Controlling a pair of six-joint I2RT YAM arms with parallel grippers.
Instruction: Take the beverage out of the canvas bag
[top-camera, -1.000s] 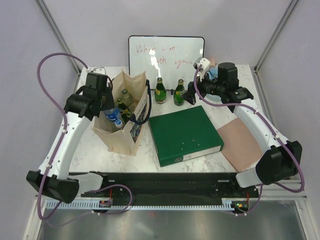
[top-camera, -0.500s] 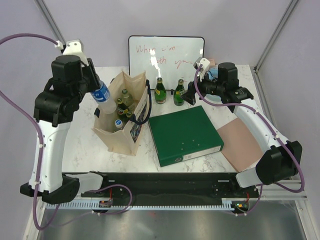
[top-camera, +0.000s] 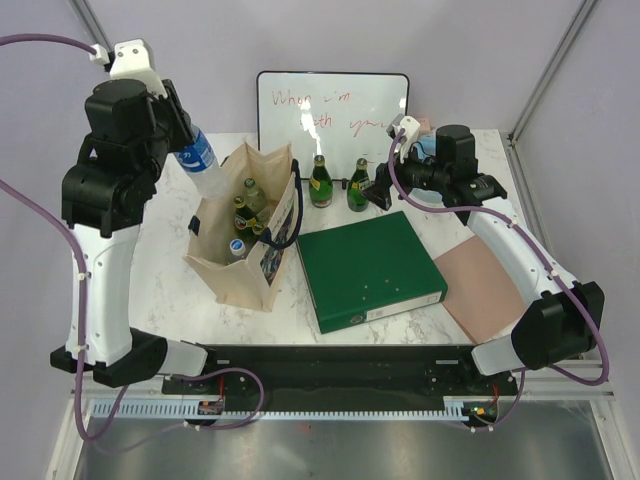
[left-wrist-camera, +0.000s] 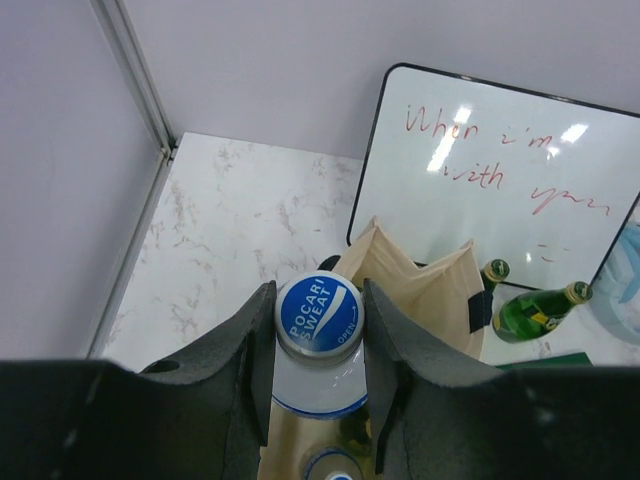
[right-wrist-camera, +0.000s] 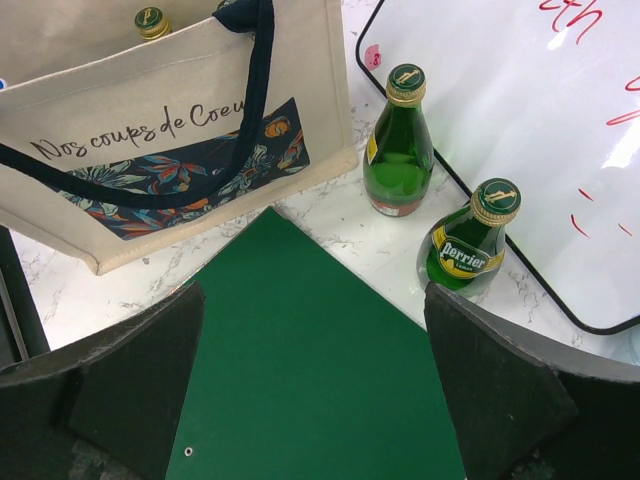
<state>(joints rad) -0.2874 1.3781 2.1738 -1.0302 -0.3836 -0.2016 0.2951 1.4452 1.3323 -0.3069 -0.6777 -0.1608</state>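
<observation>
The beige canvas bag stands upright at the table's left, with dark handles and a colourful print. Several bottles stand inside it. My left gripper is shut on a blue-capped Pocari Sweat bottle and holds it high above the bag's left side; in the left wrist view the cap sits between the fingers. My right gripper is open and empty over the green binder's far edge, beside two green bottles.
A green binder lies mid-table with a pink sheet to its right. A whiteboard leans at the back, close behind the two green bottles. A blue object sits at back right.
My left arm has lifted the Pocari Sweat bottle up out of the bag and raised it further up and left. The right arm has not moved.
</observation>
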